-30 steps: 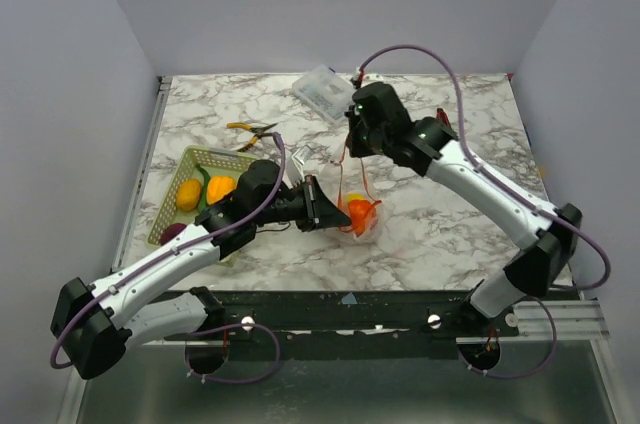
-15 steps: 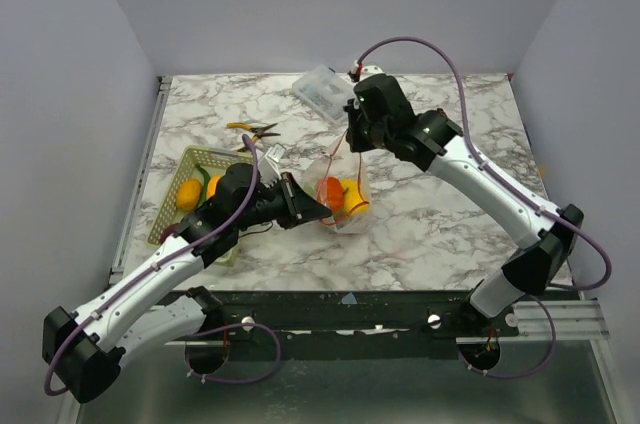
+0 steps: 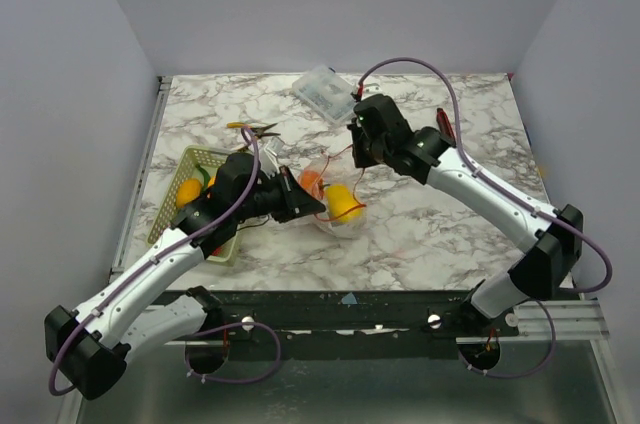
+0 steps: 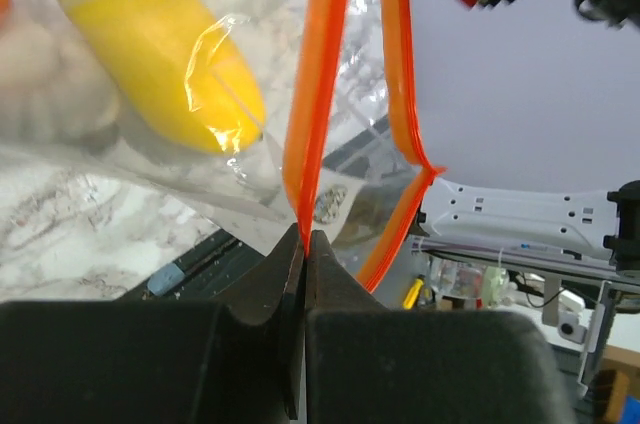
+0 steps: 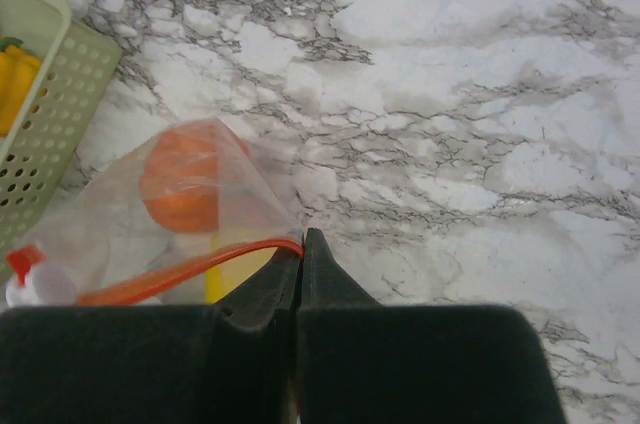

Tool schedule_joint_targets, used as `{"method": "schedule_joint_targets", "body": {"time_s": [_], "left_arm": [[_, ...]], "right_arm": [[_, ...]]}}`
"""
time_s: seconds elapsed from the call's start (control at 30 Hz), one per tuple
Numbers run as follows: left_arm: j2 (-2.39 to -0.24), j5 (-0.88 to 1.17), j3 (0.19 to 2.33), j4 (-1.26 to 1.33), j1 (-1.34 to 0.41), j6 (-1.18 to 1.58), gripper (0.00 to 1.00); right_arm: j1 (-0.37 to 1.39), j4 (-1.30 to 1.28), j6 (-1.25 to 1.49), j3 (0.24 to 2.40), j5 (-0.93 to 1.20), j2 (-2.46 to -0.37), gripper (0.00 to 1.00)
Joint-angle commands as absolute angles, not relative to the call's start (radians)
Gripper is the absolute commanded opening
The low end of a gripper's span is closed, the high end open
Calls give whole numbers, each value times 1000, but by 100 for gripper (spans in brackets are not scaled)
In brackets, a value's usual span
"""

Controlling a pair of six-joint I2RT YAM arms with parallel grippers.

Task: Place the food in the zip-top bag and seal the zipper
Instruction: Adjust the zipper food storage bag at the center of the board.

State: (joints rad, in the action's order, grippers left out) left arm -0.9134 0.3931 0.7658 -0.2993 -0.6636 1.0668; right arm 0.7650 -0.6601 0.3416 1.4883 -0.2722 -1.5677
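Note:
The clear zip-top bag (image 3: 335, 196) hangs between my two grippers over the middle of the table. It holds a yellow lemon (image 3: 343, 203), an orange fruit (image 3: 312, 182) and something white (image 4: 35, 84). My left gripper (image 3: 318, 207) is shut on the red-orange zipper (image 4: 315, 94) on one side of the bag's mouth. My right gripper (image 3: 358, 166) is shut on the zipper's other side (image 5: 230, 256). In the left wrist view the zipper's two strips stand apart, so the mouth gapes. The right wrist view shows the orange fruit (image 5: 185, 179) through the plastic.
A pale green mesh basket (image 3: 196, 199) with yellow and orange toy food stands at the left. Yellow-handled pliers (image 3: 250, 128) lie behind it. A rigid clear lidded box (image 3: 325, 90) sits at the back. A dark-red knife (image 3: 447, 124) lies at the right.
The left gripper has carried the bag leftward and back, and the right gripper has come lower. The bag has tipped, so the fruits inside have shifted.

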Motion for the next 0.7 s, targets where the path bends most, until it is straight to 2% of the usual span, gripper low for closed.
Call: {"method": "schedule_joint_targets", "body": {"time_s": [0.0, 0.2, 0.23, 0.47, 0.57, 0.67], "left_arm": [[-953, 406, 896, -408, -620, 933, 0], [-1006, 423, 916, -387, -570, 902, 0], [-1020, 442, 924, -382, -562, 895, 4], [-1051, 475, 995, -436, -539, 754, 52], [-1048, 425, 1035, -541, -515, 642, 69], [-1048, 323, 1066, -643, -483, 505, 79]], "right_arm": [[756, -628, 347, 1489, -319, -1435, 0], [757, -637, 357, 1489, -312, -1357, 0], [758, -631, 361, 1482, -307, -1352, 0], [758, -551, 401, 1407, -277, -1339, 0], [757, -539, 402, 1392, -278, -1340, 0], [758, -532, 401, 1377, -282, -1340, 0]]}}
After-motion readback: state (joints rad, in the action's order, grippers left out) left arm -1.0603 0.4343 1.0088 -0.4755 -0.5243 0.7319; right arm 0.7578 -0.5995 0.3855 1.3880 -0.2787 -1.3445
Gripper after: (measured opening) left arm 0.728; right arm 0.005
